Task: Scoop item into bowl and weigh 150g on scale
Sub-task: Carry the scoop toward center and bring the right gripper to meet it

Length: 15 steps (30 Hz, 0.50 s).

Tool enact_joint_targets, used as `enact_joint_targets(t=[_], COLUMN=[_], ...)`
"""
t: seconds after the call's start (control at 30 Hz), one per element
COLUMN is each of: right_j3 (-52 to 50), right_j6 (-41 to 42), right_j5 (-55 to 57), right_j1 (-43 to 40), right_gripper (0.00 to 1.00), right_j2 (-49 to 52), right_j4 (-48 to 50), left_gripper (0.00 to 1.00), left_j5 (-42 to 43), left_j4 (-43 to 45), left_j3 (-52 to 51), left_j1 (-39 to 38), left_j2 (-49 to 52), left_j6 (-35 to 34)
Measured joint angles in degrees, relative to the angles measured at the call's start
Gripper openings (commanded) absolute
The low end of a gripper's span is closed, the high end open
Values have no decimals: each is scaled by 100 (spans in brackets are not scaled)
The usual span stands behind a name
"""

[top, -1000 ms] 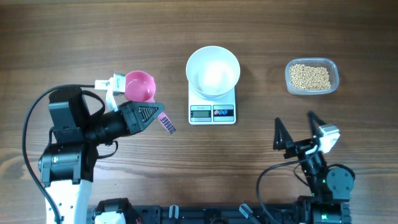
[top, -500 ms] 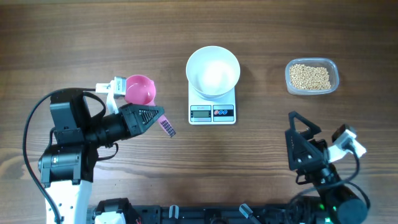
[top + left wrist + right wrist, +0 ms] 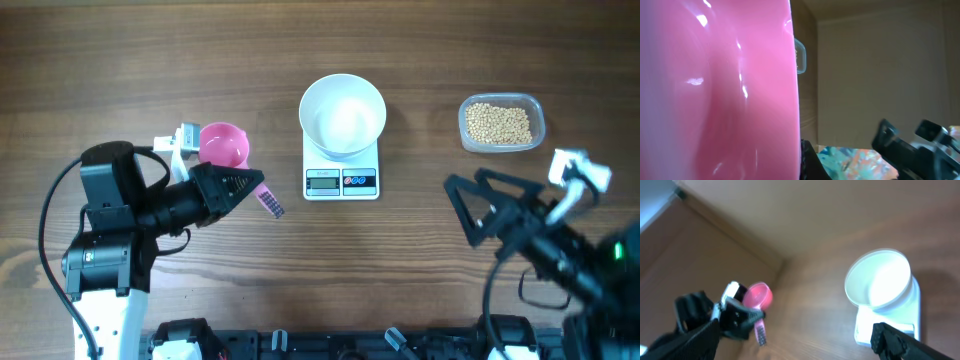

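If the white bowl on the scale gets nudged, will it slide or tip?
Likely slides: the bowl looks smooth, resting loose on the flat scale. Empty, so probably light. Its rim overhangs the scale, so it might tip.

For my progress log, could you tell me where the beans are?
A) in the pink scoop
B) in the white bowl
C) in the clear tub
C: the beans lie in the clear tub; the white bowl on the scale is empty.
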Motion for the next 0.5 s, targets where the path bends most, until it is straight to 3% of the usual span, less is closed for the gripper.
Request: enact_joint_targets(t=[0.3, 0.5], right_j3=[20, 20], right_j6=[446, 1123], right_j5=[-1585, -1893], right_j1=[103, 938], right_gripper=[96, 90], right_j2=[1484, 1812], right_j4=[275, 927], left_gripper=[4, 4], left_j5=[-61, -780], left_j4=[1266, 1703], left_j3=[2, 2], left_j1=[-291, -1005], left_j2=[7, 7], left_j6=[-1248, -2260])
